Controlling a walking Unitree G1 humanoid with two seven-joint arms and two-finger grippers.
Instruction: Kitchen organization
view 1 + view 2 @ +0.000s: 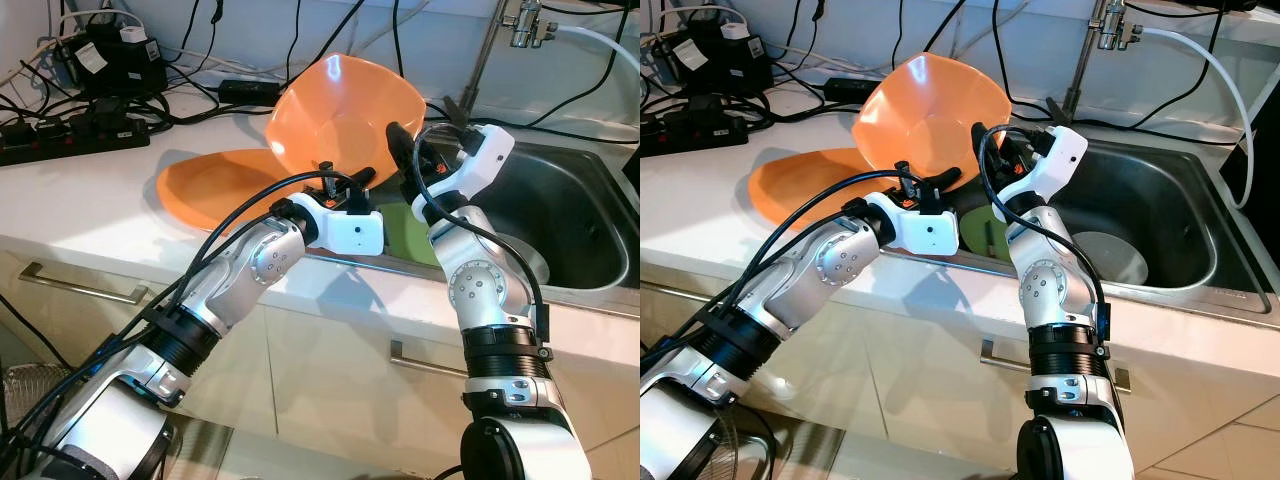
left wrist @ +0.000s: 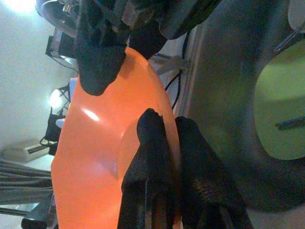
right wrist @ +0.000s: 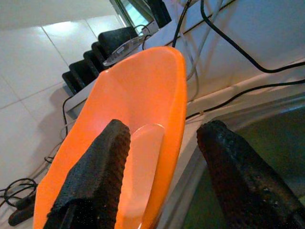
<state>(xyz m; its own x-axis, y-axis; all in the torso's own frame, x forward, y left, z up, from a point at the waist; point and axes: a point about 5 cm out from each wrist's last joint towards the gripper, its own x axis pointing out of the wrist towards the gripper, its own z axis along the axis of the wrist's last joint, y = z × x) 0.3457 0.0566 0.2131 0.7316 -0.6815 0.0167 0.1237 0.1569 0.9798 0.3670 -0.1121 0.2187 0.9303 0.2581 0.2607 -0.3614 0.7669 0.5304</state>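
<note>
Counter [image 1: 90, 200] cable-strewn; left end effector [image 2: 164, 143] pinching orange bowl [image 1: 345, 110]; right end effector [image 3: 162, 157] spread.

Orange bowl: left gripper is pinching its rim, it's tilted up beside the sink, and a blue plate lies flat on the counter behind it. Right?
Not quite. The plate is orange, not blue, as the left eye view shows. The rest holds: the left gripper pinches the tilted orange bowl beside the sink.

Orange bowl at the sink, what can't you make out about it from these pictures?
- Head views: the left pincer hides the orange bowl's lower rim.
- Left wrist view: blurred; black fingers cover the clamped edge.
- Right wrist view: the bowl's lower part is cut off by the frame.
- Head views: the right arm hides the green item in the sink.
</note>
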